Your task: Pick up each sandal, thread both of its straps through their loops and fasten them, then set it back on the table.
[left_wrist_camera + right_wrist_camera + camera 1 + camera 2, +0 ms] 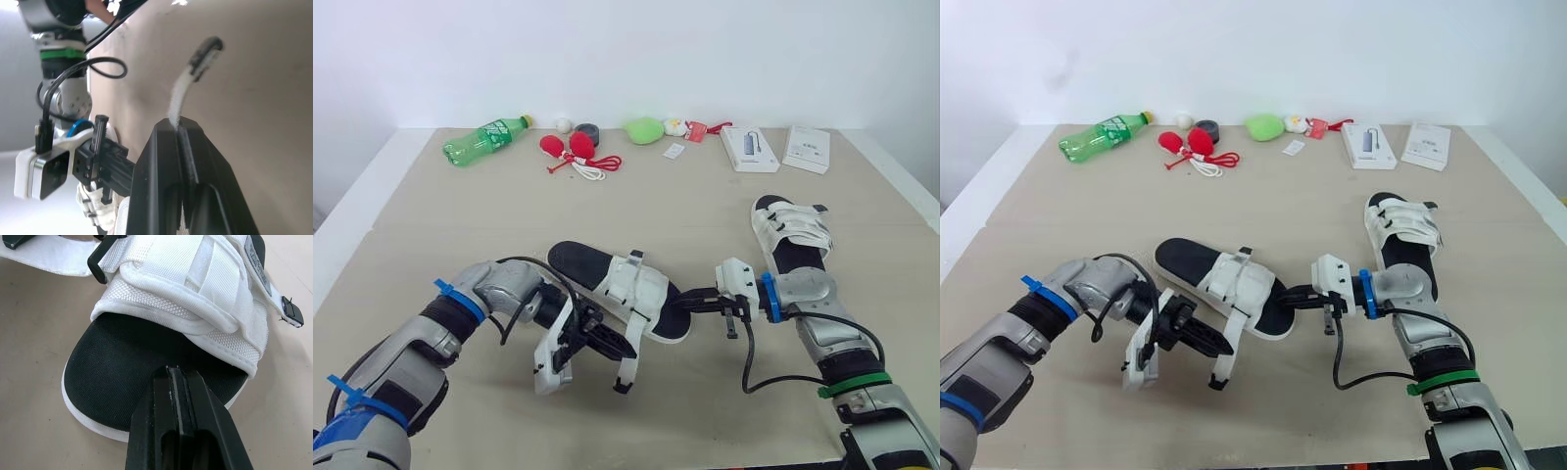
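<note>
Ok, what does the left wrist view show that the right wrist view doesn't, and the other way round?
Left wrist view: the left gripper shut on a loose white strap, whose black tip hangs over the table. Right wrist view: the sandal seen from its toe, with a black footbed and white webbing upper. Both: the right gripper, shut at the sandal's toe, and the tan table.

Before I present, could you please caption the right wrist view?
Shut right gripper at the toe of the sandal.
</note>
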Controlling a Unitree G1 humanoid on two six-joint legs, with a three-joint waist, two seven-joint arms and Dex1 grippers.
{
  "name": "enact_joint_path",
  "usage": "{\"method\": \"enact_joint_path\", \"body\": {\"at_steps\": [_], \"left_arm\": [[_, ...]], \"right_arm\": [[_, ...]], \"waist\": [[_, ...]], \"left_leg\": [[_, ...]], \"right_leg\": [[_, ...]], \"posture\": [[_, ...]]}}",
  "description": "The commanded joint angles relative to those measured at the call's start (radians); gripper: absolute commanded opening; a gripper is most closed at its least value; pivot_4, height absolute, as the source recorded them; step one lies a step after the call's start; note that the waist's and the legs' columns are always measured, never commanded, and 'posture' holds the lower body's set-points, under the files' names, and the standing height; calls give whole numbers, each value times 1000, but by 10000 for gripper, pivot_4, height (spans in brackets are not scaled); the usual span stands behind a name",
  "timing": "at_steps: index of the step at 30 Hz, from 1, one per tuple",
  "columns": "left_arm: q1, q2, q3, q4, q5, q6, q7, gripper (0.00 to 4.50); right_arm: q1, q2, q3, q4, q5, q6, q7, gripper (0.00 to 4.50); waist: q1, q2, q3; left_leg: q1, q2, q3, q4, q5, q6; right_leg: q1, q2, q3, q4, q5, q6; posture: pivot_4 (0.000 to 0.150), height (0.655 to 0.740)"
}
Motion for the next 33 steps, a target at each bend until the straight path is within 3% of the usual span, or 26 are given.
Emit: {"method": "enact_joint_path", "body": {"at_steps": [1, 5, 8, 11, 15, 21, 27, 33], "left_arm": [[21, 48, -46, -173, -478, 438, -208, 835], [28, 101, 46, -408, -959, 1171, -423, 835], [12, 111, 116, -475, -1110, 1520, -473, 835], [-15, 79, 182, -474, -1182, 1749, -514, 835], [-39, 24, 231, -437, -1138, 1889, -572, 835], [-64, -71, 236, -308, -937, 1875, -630, 835], [-104, -180, 261, -143, -713, 1721, -579, 835], [-139, -258, 311, -35, -622, 1659, -579, 835]], "right_arm": [[11, -13, 12, 11, -23, 2, 9, 0], [11, -14, 13, 14, -25, -3, 10, 0], [8, -12, 15, 17, -28, -7, 9, 0], [3, -7, 17, 21, -31, -8, 7, 0], [-3, -8, 18, 29, -34, -18, 7, 0], [-7, -9, 20, 37, -37, -28, 4, 0], [-1, -14, 17, 26, -38, -27, -3, 0], [2, -19, 17, 24, -38, -28, -4, 0]], "waist": [[-1, 0, 0], [-3, 0, 0], [-2, 1, 0], [-2, 1, 0], [-2, 1, 0], [-1, 1, 0], [0, 1, 0], [0, 1, 0]], "left_leg": [[0, 0, 0, 0, 0, 0], [0, 0, -1, 2, 0, 0], [-1, 0, -5, 4, 0, -1], [-1, 0, -7, 4, 1, -1], [-2, 0, -7, 5, 1, -1], [-2, 0, -7, 5, 1, -1], [-2, 0, -7, 7, 1, -1], [-2, 0, -6, 8, 1, -1]], "right_leg": [[0, 1, 0, 1, 0, 0], [0, 4, -1, 3, -3, 5], [0, 7, -1, 3, -5, 8], [1, 9, -1, 3, -5, 8], [1, 9, -1, 3, -5, 8], [1, 10, 0, 3, -5, 7], [1, 10, 1, 3, -4, 7], [1, 9, 1, 3, -3, 6]], "posture": [[1500, 7400], [1500, 7400], [1500, 7400], [1500, 7400], [1500, 7400], [1500, 7400], [1500, 7400], [1500, 7400]]}}
